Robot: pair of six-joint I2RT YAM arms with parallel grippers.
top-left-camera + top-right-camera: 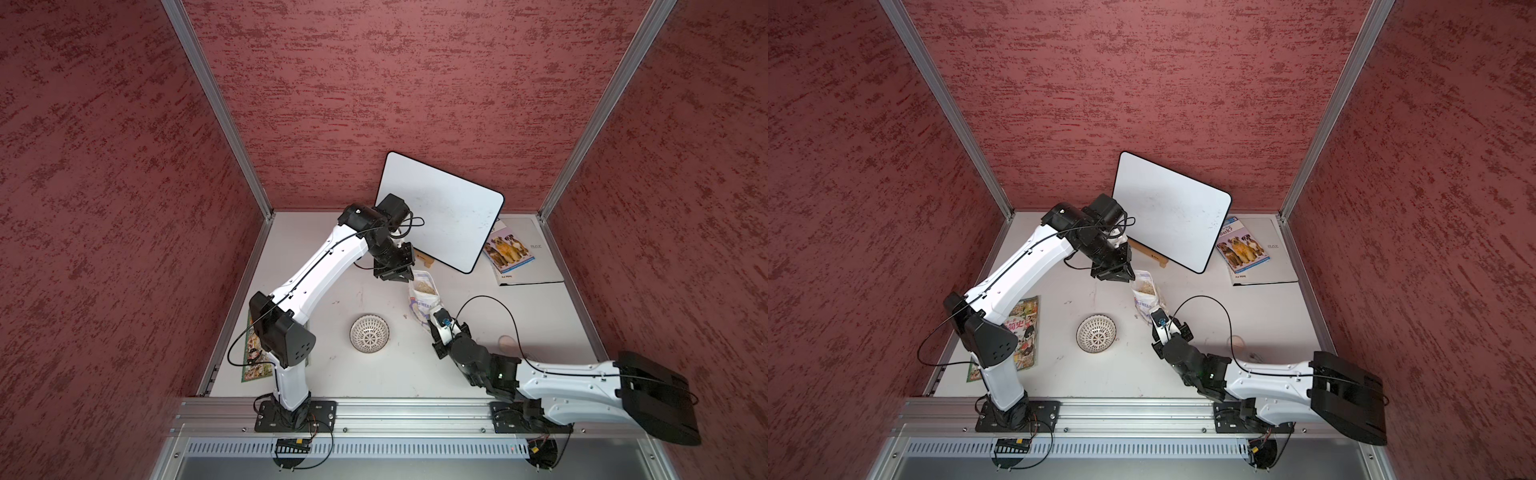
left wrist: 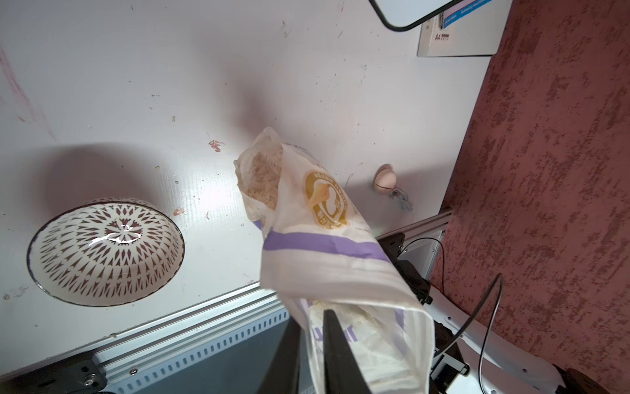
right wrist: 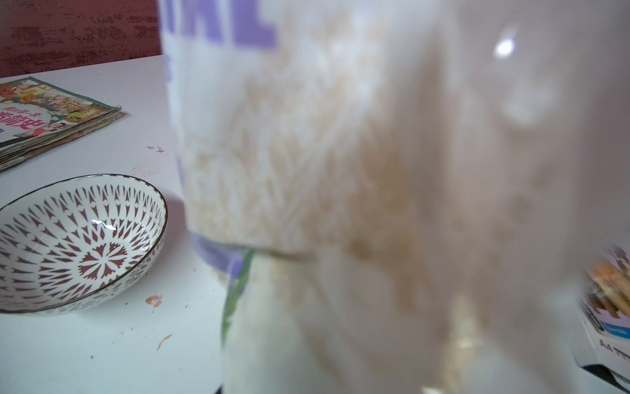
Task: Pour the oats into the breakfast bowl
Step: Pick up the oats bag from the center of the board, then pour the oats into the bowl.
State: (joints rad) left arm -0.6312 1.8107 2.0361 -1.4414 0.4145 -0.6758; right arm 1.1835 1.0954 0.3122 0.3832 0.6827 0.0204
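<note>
Filling the right wrist view, the oat pouch [image 3: 341,153] sits near the middle of the surface [image 1: 374,382], long axis roughly upright. The right fingers [image 1: 436,314] clasp its base; the left fingers [image 2: 335,343] are at its open mouth, where oats [image 2: 264,177] show, but whether they pinch the rim cannot be told. The breakfast bowl [image 1: 369,333] is empty and lies apart from the pouch toward the left edge, slightly nearer the front, with bare surface between; tipping that way looks unobstructed.
</note>
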